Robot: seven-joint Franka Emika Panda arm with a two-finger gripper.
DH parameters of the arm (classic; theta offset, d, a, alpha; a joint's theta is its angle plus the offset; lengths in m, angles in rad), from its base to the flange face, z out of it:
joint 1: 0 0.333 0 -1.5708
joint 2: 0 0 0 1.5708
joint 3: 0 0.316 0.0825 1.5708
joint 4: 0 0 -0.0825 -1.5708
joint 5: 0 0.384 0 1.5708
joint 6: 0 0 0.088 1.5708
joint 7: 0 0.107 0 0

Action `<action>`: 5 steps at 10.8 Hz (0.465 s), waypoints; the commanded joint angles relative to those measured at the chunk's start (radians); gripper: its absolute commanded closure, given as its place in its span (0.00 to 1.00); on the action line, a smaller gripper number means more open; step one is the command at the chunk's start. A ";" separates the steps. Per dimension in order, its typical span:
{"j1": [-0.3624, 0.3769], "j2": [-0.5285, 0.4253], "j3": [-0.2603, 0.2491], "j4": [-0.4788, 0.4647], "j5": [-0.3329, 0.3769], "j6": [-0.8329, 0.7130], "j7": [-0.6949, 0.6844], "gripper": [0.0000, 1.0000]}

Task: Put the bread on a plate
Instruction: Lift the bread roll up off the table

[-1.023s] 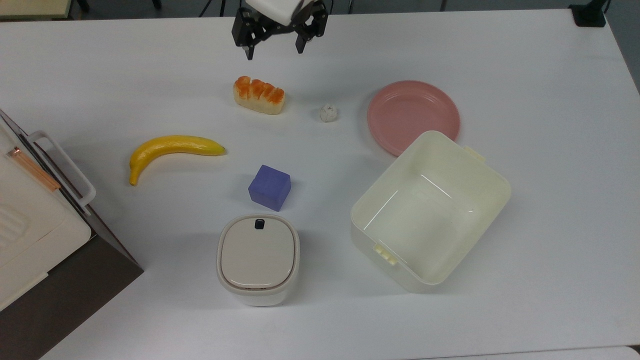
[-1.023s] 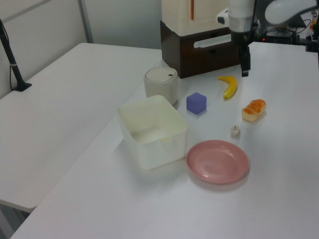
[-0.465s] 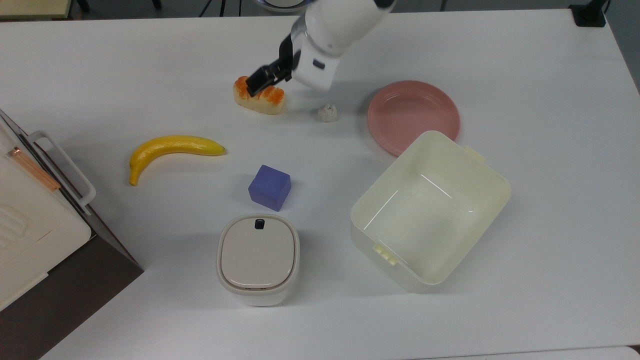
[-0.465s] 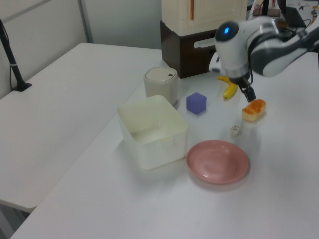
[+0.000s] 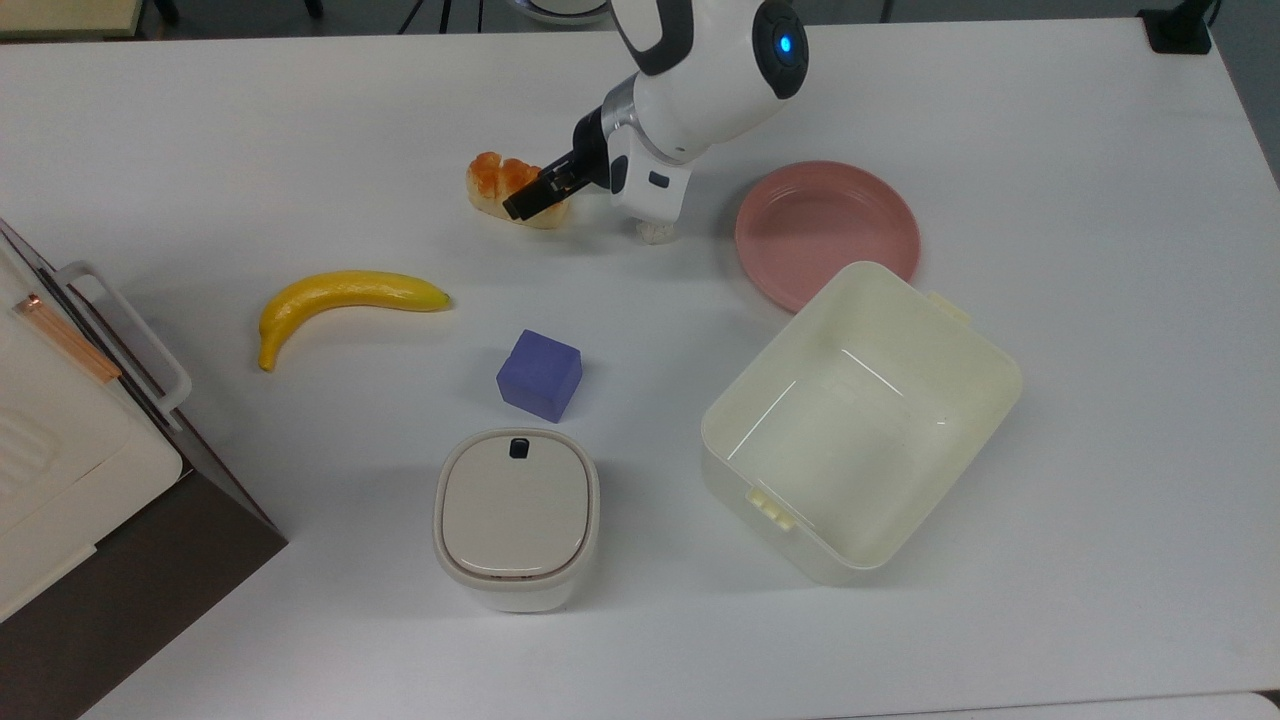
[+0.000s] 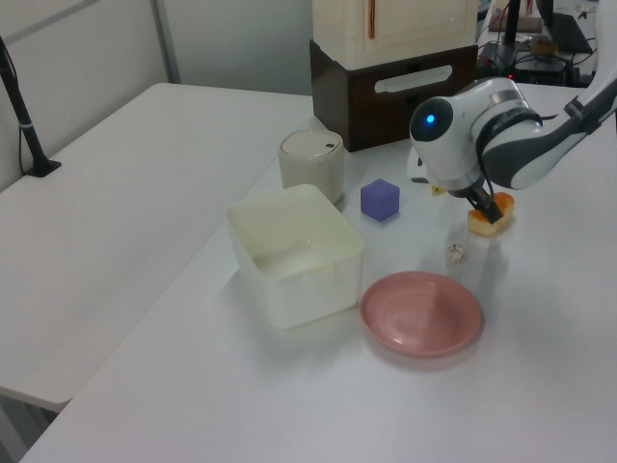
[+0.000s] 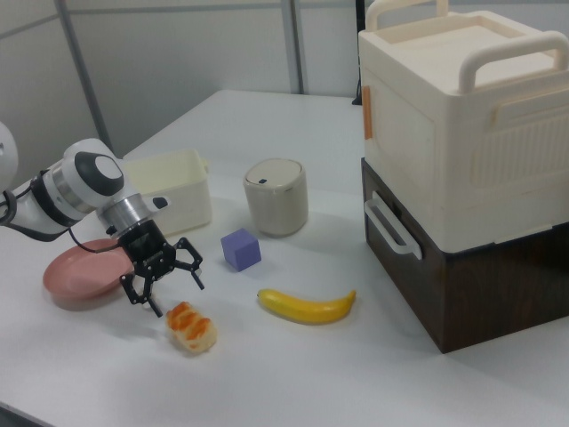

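Observation:
The bread (image 5: 494,180), a small loaf with an orange-brown segmented top, lies on the white table (image 5: 250,130) at the far middle of the top view. My gripper (image 5: 540,193) is tilted low over the loaf's right end in the top view, one black finger (image 5: 528,201) crossing it. In the right view the gripper (image 7: 176,295) is open, its fingers spread just above the bread (image 7: 191,327). The left view has the bread (image 6: 499,204) under the wrist. The pink plate (image 5: 827,232) sits empty to the top view's right, and appears again (image 6: 421,313) (image 7: 78,276).
A tiny white ball (image 5: 655,233) lies between bread and plate, partly under the wrist. A banana (image 5: 345,295), purple cube (image 5: 540,374), lidded cream canister (image 5: 516,512) and big cream tub (image 5: 860,420) stand nearer. A cream box on a dark base (image 5: 60,450) fills the top view's left.
The arm has swung down from the table's far edge and tilted, bringing the open gripper low over the bread. The bread and the other things have not moved.

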 commanded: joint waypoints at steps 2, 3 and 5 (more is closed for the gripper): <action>0.005 -0.046 0.005 -0.087 -0.038 0.038 -0.022 0.00; 0.003 -0.045 0.005 -0.085 -0.045 0.040 -0.022 0.06; 0.000 -0.033 0.005 -0.084 -0.070 0.040 -0.023 0.23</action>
